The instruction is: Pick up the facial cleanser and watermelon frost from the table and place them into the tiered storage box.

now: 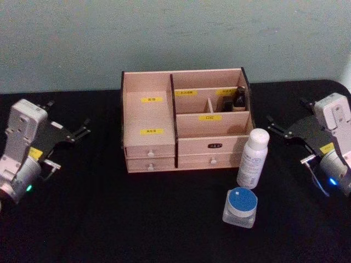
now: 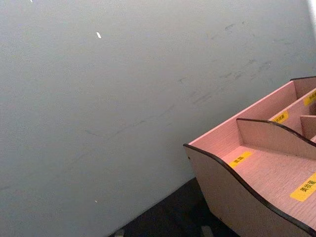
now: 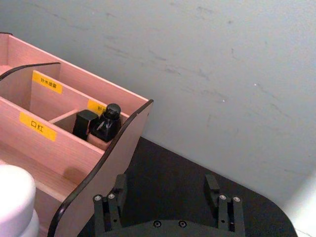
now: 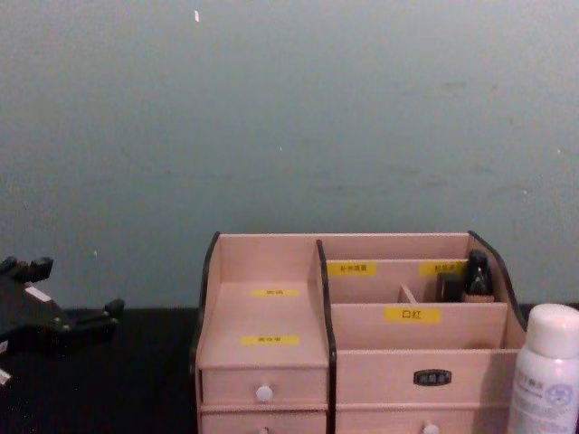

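Both arms hung wide: left gripper (image 1: 67,114) at the left edge, right gripper (image 1: 287,112) at the right edge. Each was spread and empty, probably poised for a first grab. The facial cleanser (image 1: 253,159) stood upright just lower right of the tiered storage box (image 1: 194,147), with the watermelon frost (image 1: 241,207) below it.

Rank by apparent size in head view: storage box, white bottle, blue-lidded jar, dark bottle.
1. tiered storage box
2. white bottle and blue-lidded jar, roughly alike: taller versus wider
3. dark bottle
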Controlling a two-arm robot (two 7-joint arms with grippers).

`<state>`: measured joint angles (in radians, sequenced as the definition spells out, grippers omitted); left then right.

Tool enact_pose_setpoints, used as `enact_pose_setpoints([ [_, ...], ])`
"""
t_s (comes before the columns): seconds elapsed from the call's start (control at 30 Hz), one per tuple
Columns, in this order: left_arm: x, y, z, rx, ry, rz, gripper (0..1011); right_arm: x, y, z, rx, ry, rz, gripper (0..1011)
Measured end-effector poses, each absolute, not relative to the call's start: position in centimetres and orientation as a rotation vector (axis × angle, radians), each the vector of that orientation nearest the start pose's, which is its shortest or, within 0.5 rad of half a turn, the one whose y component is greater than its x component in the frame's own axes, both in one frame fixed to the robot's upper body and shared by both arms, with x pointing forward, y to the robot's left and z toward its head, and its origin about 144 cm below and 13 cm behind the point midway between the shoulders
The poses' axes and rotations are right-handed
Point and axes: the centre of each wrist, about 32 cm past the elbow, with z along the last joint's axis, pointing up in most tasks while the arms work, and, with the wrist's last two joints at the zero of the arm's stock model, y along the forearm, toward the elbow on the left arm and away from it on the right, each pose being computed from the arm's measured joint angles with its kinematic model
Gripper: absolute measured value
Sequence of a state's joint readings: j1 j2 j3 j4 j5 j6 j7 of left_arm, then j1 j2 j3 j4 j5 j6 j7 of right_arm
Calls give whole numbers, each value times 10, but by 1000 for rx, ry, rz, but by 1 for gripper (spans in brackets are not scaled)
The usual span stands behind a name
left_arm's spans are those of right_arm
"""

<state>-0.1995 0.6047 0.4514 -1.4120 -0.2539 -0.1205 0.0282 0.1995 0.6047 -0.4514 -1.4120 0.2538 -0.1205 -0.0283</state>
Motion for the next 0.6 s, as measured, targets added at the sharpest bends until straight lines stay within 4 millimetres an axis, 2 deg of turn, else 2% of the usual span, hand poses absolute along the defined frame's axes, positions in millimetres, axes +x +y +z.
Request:
enact_pose_setpoints([
  [0.6, 489, 310, 1140, 304, -285, 1248, 1001, 489, -310, 1140, -304, -285, -1248, 1000],
])
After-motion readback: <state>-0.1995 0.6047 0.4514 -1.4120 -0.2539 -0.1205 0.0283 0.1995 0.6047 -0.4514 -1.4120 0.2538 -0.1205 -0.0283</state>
